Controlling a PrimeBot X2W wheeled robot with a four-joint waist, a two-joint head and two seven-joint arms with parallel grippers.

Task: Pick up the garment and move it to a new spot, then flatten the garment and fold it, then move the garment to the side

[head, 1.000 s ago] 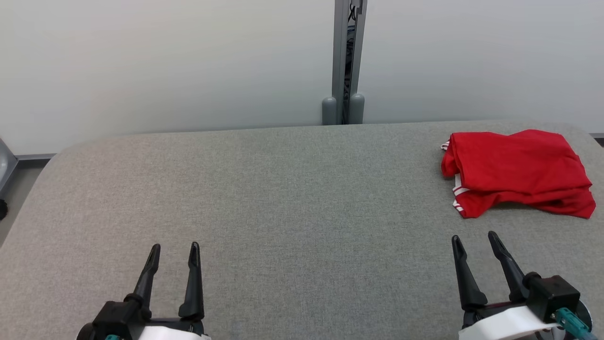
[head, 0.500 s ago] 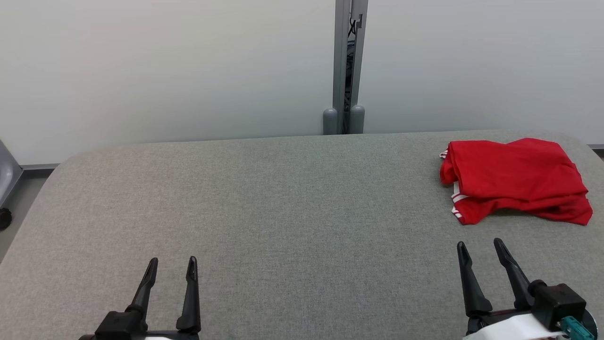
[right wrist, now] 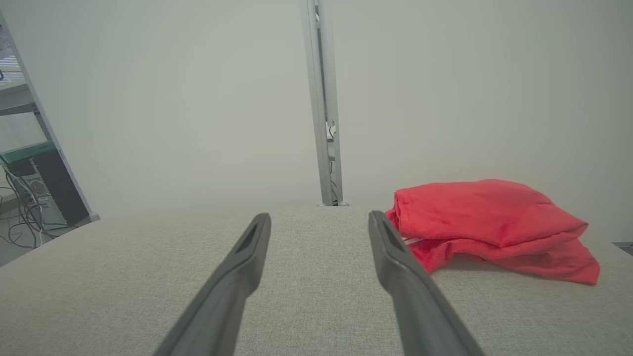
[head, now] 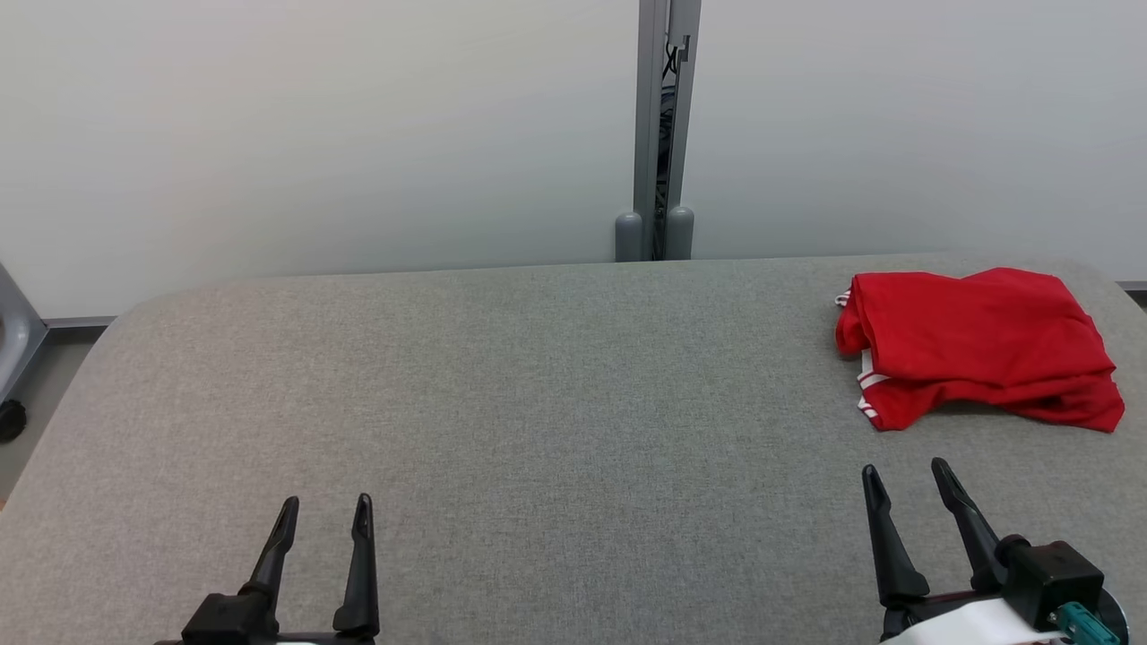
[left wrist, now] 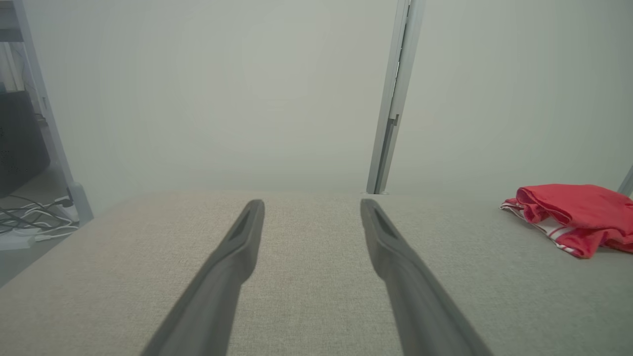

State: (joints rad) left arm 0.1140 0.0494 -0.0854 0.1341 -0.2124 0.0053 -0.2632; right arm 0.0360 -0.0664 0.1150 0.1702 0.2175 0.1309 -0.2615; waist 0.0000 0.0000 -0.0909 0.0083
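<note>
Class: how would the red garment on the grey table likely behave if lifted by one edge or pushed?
The red garment lies in soft, sagging folds, so it would probably droop, not hold shape. Its layers look loose and may unfold when lifted. Pushed, it would likely bunch on the textured table.

Both tools [head: 324, 509] [head: 903, 475] agape, empty.

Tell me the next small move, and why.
Probably close both empty grippers where they are, away from the red garment. It lies folded at the far right of the grey table, just ahead of the right gripper, which is open and empty. The left gripper, also open, is much farther away.
</note>
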